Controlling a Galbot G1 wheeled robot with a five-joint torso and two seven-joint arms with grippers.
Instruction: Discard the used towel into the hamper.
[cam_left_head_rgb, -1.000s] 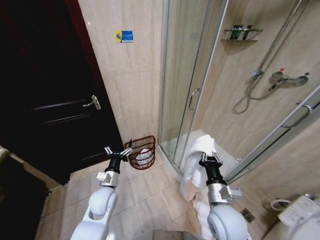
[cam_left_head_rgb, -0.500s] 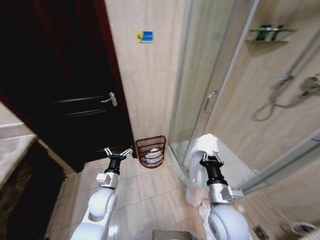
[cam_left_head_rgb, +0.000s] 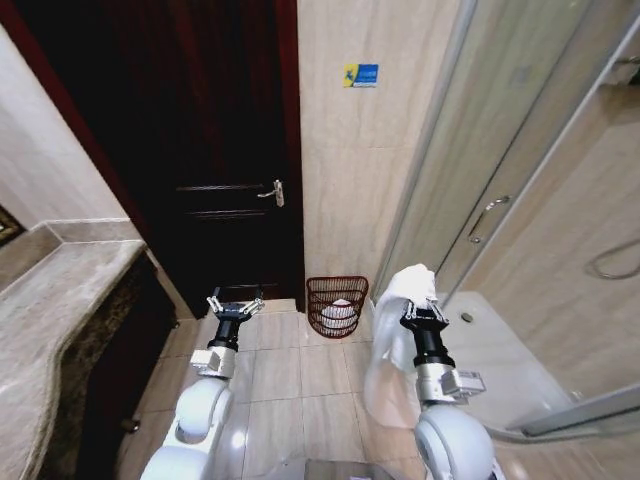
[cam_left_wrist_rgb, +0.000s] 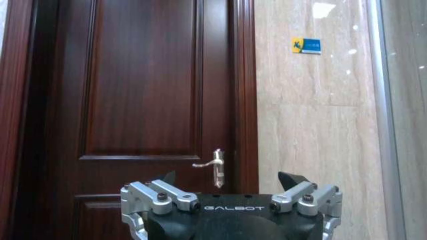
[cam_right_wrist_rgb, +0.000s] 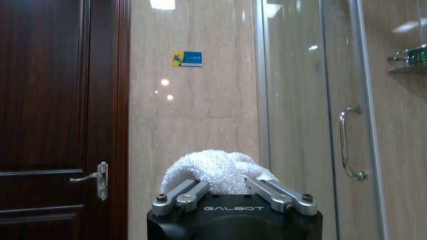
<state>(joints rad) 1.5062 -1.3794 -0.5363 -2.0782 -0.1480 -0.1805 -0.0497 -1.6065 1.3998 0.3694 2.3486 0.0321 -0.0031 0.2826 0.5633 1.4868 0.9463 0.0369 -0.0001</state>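
Right gripper: your right gripper (cam_left_head_rgb: 423, 313) is raised in front of the robot on its right side, fingers clenched on a white fluffy terry towel (cam_left_head_rgb: 400, 330); in the right wrist view the towel (cam_right_wrist_rgb: 212, 170) bulges up between the angled metal fingers (cam_right_wrist_rgb: 273, 192).
Towel: you can see it bunched above the gripper and hanging in a long fold down past the wrist, toward the beige tiled floor (cam_left_head_rgb: 290, 375).
Left gripper: your left gripper (cam_left_head_rgb: 233, 305) is held up on the left, fingers spread apart and released, holding nothing; the left wrist view shows the same gap between its fingertips (cam_left_wrist_rgb: 227, 187).
Hamper: the small reddish-brown open-weave wire basket (cam_left_head_rgb: 336, 305) stands on the floor against the beige tiled wall (cam_left_head_rgb: 370, 180), between the dark wooden door (cam_left_head_rgb: 200, 150) and the glass shower enclosure (cam_left_head_rgb: 500, 190). Something white already lies inside it.
Relation: the hamper sits ahead of you, between the two grippers and beyond them; the towel is near it but apart.
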